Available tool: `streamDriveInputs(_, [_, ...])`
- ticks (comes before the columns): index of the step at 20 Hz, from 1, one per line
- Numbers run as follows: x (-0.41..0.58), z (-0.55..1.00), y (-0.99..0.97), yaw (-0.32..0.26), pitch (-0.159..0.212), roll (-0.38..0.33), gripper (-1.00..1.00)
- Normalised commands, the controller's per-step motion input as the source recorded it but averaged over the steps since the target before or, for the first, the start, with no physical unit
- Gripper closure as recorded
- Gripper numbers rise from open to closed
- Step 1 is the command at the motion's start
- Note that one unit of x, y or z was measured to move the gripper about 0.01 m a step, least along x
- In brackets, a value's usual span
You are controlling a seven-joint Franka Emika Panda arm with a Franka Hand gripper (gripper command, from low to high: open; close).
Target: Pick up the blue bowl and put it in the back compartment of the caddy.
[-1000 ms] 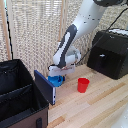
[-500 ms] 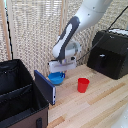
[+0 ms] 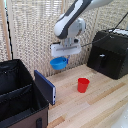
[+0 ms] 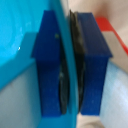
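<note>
A: Status on the blue bowl (image 3: 59, 62)?

B: Off the table, hanging in the air under the gripper (image 3: 64, 56), up near the slatted backdrop (image 3: 30, 30). Wrist view shows the 2 blue fingers (image 4: 47, 65) pinching the bowl's rim between them, 1 pad on each side of the wall.

A: So the pick is done?

B: Looks done, yes. Placing is not. The bowl is between the caddy (image 3: 20, 107) and the red cup (image 3: 83, 85), not over either.

A: Caddy contents?

B: 2 compartments split by a divider; what shows of them looks empty. Back compartment (image 3: 12, 77) is toward the exterior view's left of the bowl.

A: What's left?

B: My read: carry across, lower in, release. Black appliance (image 3: 107, 52) sits well apart at the exterior view's right, no issue.
</note>
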Motion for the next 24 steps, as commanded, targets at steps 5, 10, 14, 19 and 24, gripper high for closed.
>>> streamDriveInputs(5, [-0.031, 0.95, 0.46, 0.000, 0.032, 0.050, 1.00])
streamDriveInputs(10, [-0.027, 0.93, 0.77, 0.000, 0.000, 0.059, 1.00])
streamDriveInputs(14, [-0.002, 0.76, 0.85, 0.000, -0.008, 0.020, 1.00])
streamDriveInputs(19, [0.011, 0.38, 0.94, 0.000, -0.027, 0.000, 1.00])
streamDriveInputs(24, [0.039, 0.13, 0.98, 0.000, -0.006, -0.007, 1.00])
